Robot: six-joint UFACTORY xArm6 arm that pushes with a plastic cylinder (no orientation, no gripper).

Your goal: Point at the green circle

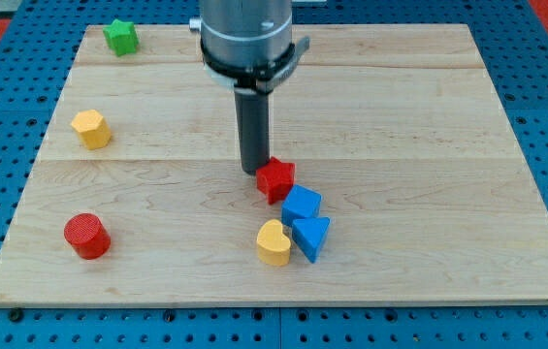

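Tip [253,172] bare, touching red block [275,179] mid-board; no green circle visible, only green star [120,37] far left; pointing not done.

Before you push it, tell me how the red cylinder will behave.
The red cylinder stands on its flat end on the wooden board, so it will probably slide rather than roll. It looks squat, so tipping seems unlikely. It sits alone at the view's lower left, far from my tip, which is by the red star; nothing should block it.
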